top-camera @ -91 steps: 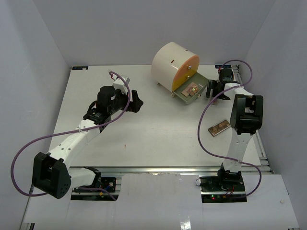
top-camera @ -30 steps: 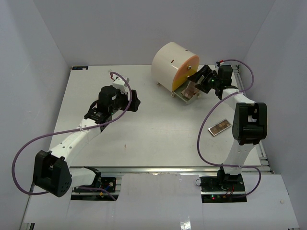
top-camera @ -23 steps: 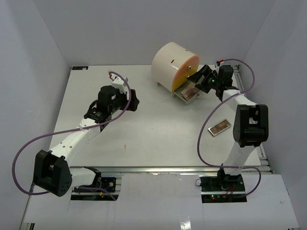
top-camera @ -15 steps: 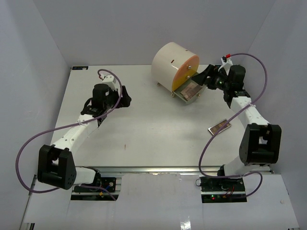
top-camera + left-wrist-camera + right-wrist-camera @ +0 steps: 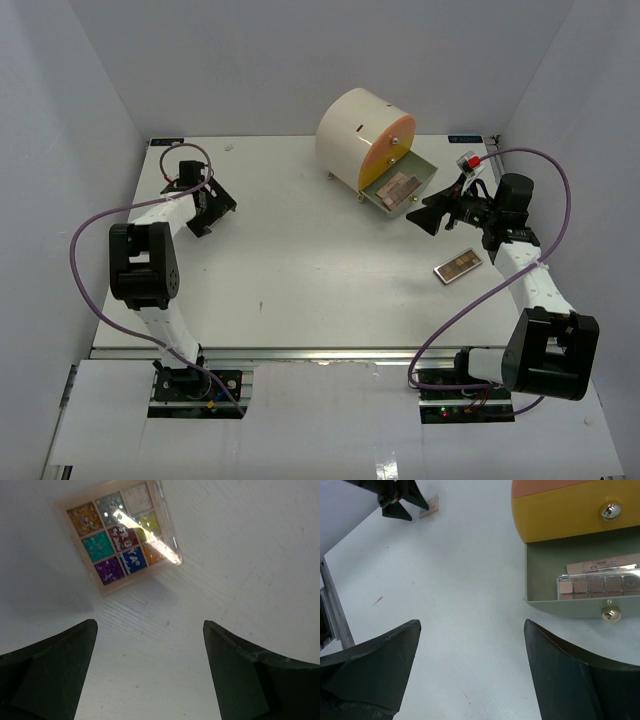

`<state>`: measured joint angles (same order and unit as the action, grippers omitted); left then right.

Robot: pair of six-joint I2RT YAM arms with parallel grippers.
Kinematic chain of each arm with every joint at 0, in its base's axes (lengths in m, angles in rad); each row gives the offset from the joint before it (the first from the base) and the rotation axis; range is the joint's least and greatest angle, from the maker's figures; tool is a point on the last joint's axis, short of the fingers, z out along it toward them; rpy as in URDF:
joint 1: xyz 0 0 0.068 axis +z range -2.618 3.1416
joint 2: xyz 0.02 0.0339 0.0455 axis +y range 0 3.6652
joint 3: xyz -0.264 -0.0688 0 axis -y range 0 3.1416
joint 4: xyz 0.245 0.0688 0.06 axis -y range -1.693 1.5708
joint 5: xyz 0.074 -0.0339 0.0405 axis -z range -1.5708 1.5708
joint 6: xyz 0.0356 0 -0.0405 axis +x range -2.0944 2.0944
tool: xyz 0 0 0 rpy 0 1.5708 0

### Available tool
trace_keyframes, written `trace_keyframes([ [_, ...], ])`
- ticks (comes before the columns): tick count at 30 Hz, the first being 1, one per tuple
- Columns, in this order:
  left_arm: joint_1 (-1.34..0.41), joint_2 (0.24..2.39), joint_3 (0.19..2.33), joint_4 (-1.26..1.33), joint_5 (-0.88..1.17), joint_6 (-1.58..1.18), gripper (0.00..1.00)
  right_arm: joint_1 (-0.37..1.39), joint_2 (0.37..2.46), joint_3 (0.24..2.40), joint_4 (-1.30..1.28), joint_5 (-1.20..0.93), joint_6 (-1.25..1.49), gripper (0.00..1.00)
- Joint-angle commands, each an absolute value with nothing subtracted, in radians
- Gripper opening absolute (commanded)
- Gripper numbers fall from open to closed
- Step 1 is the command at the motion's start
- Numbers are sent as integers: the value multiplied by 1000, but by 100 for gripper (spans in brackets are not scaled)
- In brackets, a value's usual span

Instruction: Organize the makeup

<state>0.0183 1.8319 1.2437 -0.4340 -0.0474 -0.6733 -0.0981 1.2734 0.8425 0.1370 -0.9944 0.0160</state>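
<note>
A brown palette (image 5: 398, 188) lies in the open green drawer (image 5: 425, 172) of the round cream box; the right wrist view shows this palette (image 5: 597, 584) on a flat tan piece. A second brown palette (image 5: 458, 266) lies on the table at the right. A glitter palette (image 5: 120, 535) of coloured squares lies just beyond my open left gripper (image 5: 149, 625), which is at the far left (image 5: 215, 212). My right gripper (image 5: 428, 215) hangs open and empty beside the drawer's front, high over bare table (image 5: 471, 622).
The cream round box (image 5: 360, 130) with its orange face (image 5: 570, 510) stands at the back centre-right. Grey walls close in the table on the left, back and right. The right arm's purple cable (image 5: 545, 160) loops above the right edge.
My left arm has swung from mid-table to the far left back corner, over the glitter palette. My right gripper has risen high beside the drawer, still open.
</note>
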Motion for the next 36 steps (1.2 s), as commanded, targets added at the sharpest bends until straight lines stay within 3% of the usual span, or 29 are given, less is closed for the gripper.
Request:
trace_keyframes([
  [1,46,1922,1396,-597,-111,-799,98,-110,1246,835,178,-1063,-41,90],
  [12,52,2183,1796,-894,-246,-895,98,-131,1267,838,169,-1098,-46,90],
  [20,52,2247,1845,-917,-215,-889,98,-143,1269,841,163,-1109,-49,90],
  [26,52,2264,1831,-924,-210,-840,69,-150,1262,841,164,-1113,-48,90],
  [32,51,2167,1739,-797,-57,-746,11,-164,1254,836,164,-1122,-47,90],
  [34,32,2052,1672,-702,61,-676,1,-171,1252,834,165,-1133,-44,90],
  [36,-20,1952,1555,-542,221,-583,0,-177,1251,833,167,-1137,-44,90],
])
